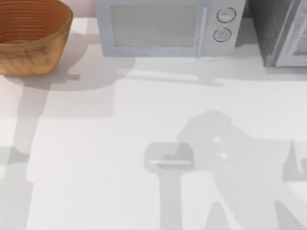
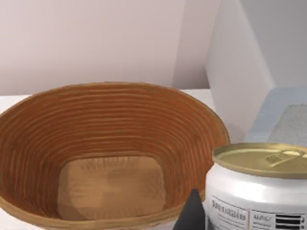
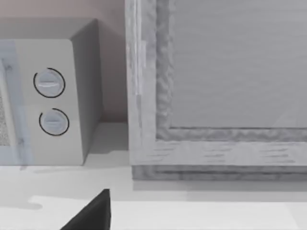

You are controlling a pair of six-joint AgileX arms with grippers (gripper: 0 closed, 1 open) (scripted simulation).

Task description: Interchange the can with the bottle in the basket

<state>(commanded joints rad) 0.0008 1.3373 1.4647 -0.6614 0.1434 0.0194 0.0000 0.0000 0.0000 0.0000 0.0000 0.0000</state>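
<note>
The wicker basket (image 1: 33, 40) stands at the table's far left corner. In the left wrist view its ribbed inside (image 2: 110, 182) holds nothing. The white can (image 2: 259, 191), with its dull gold top, hangs close to the left wrist camera, beside the basket's rim. My left gripper (image 2: 244, 223) is shut on the can, and one dark fingertip (image 2: 192, 213) shows against its side. A dark fingertip (image 3: 91, 215) of my right gripper juts out above the table, in front of the appliances. The bottle is out of view.
A pale microwave (image 1: 165, 26) with two round knobs (image 1: 224, 24) stands along the back edge. A grey box-shaped appliance (image 1: 283, 31) sits at the back right. Arm shadows fall across the white tabletop (image 1: 96, 158).
</note>
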